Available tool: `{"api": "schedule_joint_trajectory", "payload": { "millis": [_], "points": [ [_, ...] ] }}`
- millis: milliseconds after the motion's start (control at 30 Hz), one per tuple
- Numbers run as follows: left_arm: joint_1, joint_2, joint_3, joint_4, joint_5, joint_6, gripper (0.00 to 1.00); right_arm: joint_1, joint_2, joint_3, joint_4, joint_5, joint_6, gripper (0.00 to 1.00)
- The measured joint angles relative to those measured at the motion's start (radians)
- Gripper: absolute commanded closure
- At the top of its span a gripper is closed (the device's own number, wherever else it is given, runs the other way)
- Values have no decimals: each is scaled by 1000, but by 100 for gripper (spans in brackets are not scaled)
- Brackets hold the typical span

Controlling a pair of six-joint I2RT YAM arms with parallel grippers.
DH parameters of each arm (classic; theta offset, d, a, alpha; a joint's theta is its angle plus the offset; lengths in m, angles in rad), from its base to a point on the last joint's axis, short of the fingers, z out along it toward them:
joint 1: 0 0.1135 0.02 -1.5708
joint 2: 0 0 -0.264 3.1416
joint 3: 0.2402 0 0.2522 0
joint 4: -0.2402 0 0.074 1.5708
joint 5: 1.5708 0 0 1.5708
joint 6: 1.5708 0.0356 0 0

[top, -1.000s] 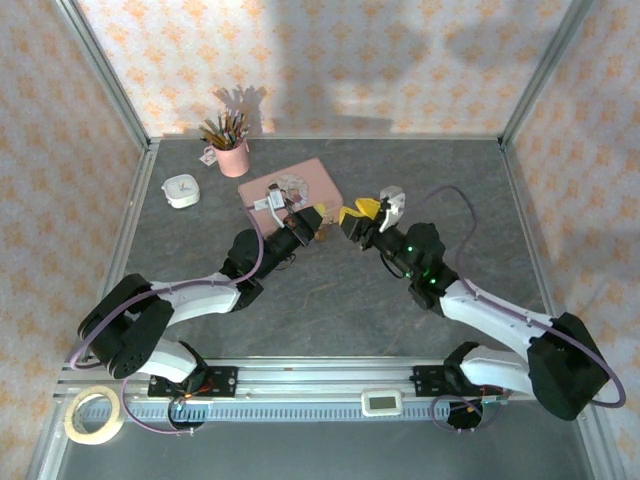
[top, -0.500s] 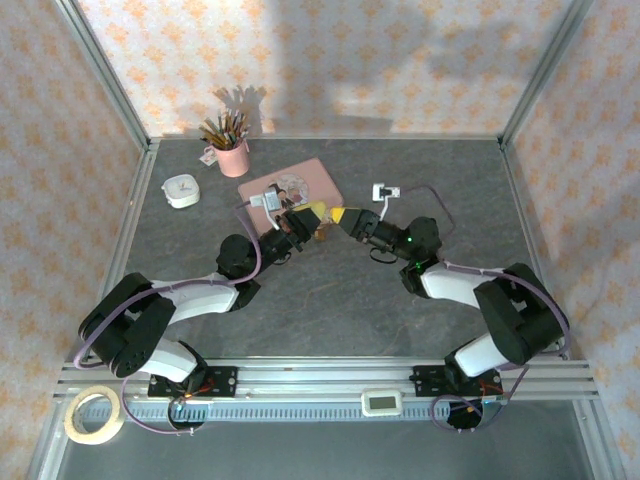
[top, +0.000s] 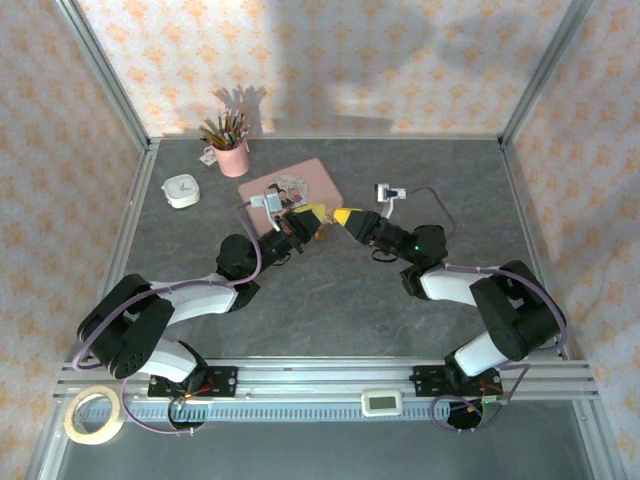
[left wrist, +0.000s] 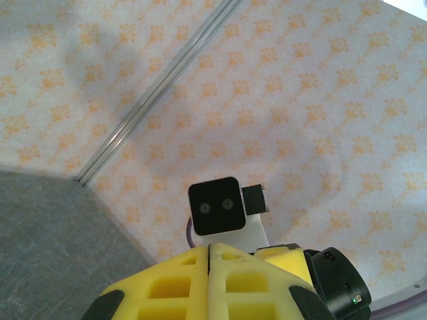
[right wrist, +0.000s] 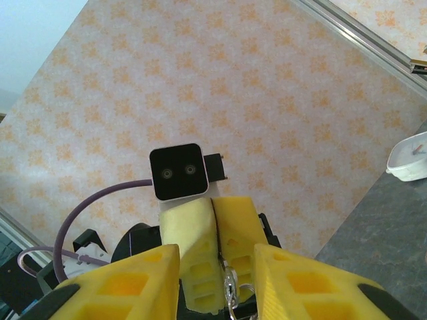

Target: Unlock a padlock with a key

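Above the table's middle, my left gripper (top: pixel 308 214) and right gripper (top: pixel 343 215) meet tip to tip beside the pink tin (top: pixel 292 188). The left gripper (left wrist: pixel 210 248) is shut, its yellow fingers pressed together. In the right wrist view those fingers (right wrist: pixel 197 233) pinch a small silvery metal piece with thin loops (right wrist: pixel 230 288). I cannot tell whether that piece is the key or part of the padlock. My right gripper (right wrist: pixel 215 247) is open, one jaw on each side of the left fingertips and the silvery piece, touching neither.
A pink cup of pencils (top: pixel 232 155) and a small white round case (top: pixel 181 190) stand at the back left. A tape roll (top: pixel 95 415) and a white device (top: pixel 383 402) lie by the front rail. Metal posts and patterned walls enclose the table.
My right gripper has turned and moved left to the left gripper's tips, and its jaws have narrowed. The left gripper has stayed shut, shifting only slightly.
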Motion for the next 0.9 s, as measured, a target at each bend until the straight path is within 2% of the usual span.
{"api": "schedule_joint_trajectory", "payload": {
  "millis": [200, 400, 467, 533, 667, 700, 767, 833, 867, 900],
  "points": [
    [0, 0, 0, 0, 0, -1, 100, 20, 1, 0, -7, 0, -13, 71],
    [0, 0, -1, 3, 0, -8, 100, 46, 11, 4, -36, -1, -46, 80],
    [0, -2, -5, 3, 0, -8, 100, 46, 13, 5, -41, -3, -49, 87],
    [-1, -7, -11, 5, 0, -9, 100, 46, 15, 5, -47, -3, -58, 99],
    [-1, -13, -16, 5, -4, -11, 100, 46, 17, 5, -47, -3, -58, 100],
    [-1, -13, -18, 8, -5, -12, 97, 46, 17, 5, -47, -2, -60, 100],
    [0, -18, -28, 15, -16, -16, 45, 46, 17, 5, -48, -2, -64, 100],
    [6, -45, -58, 14, -53, -35, 5, 46, 15, 5, -60, 5, -83, 100],
    [15, -61, -72, 9, -72, -44, 1, 46, 10, 5, -84, 11, -103, 100],
    [30, -81, -89, 0, -97, -59, 1, 46, 0, 5, -125, 18, -134, 100]
  ]
}}
